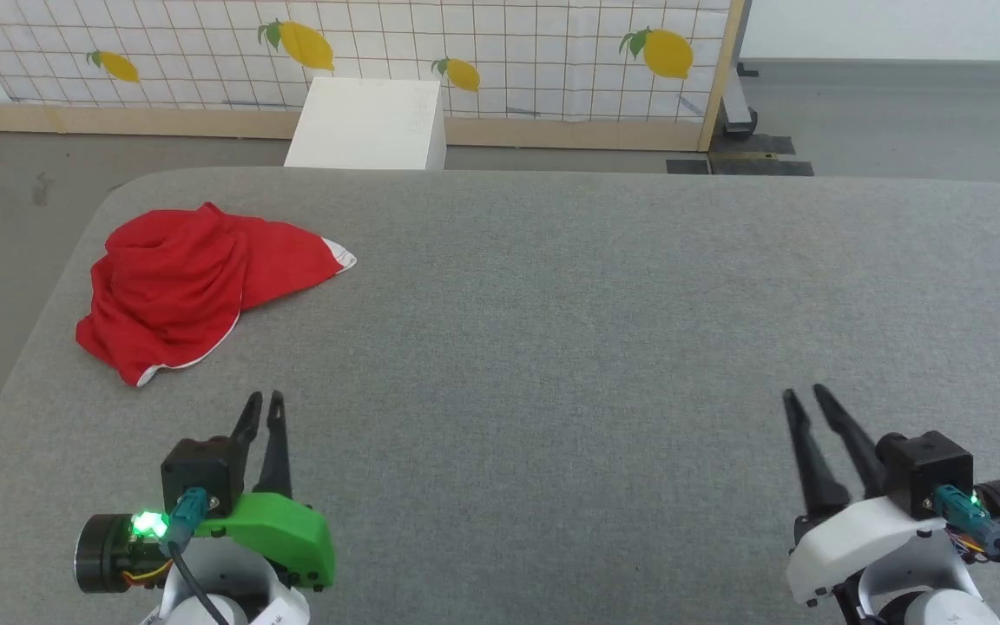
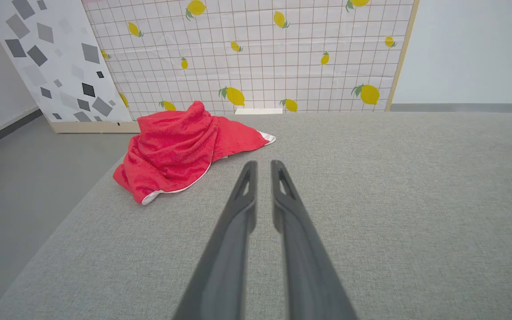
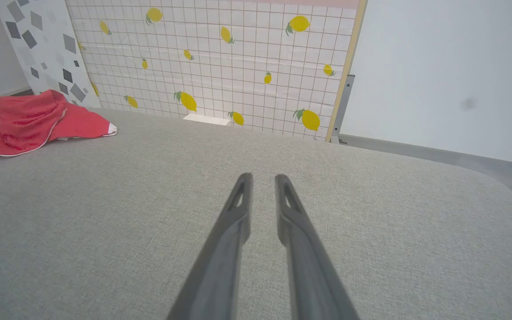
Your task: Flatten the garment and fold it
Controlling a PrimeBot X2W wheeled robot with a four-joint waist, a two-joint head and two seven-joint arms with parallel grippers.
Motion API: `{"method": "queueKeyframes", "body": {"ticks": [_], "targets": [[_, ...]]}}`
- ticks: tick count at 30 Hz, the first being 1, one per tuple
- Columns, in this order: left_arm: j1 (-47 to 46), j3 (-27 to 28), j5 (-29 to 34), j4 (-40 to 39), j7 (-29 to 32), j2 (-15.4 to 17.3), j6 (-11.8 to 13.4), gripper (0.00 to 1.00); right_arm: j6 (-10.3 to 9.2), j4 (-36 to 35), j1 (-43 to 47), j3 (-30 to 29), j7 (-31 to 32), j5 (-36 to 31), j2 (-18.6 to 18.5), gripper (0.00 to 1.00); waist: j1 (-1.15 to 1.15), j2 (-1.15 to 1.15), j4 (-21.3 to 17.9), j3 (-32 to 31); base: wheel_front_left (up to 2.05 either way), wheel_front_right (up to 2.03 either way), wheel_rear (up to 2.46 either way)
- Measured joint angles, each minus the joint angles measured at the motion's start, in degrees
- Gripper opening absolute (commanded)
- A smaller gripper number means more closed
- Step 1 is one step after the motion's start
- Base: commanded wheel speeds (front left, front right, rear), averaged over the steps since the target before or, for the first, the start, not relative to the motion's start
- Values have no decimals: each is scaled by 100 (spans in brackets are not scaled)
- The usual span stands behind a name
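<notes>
Sitting bunched in a heap ahead and a little left of the left claw [image 1: 263, 401], well apart from the right claw [image 1: 805, 395], the garment [image 1: 183, 286] hugs the table's [image 1: 595, 304] left edge. Both claws are empty, fingers barely parted, so unless they spread wider they may just shove the cloth. I'd worry a pinch into that heap catches several layers, or a tug outward drags it over the edge

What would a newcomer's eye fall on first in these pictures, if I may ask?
The crumpled bright red cloth garment with white trim, heaped at the far left of the grey fabric-covered table. Then the left gripper and right gripper, near, empty, fingers slightly parted.
</notes>
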Motion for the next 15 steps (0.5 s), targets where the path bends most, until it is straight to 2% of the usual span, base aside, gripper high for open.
{"method": "queueKeyframes", "body": {"ticks": [15], "targets": [[-10, -122, -80, 156, -119, 0, 0, 100, 0, 42, 1, -44, -114, 7, 0, 100, 0, 0, 2, -25, 0, 0, 0]]}}
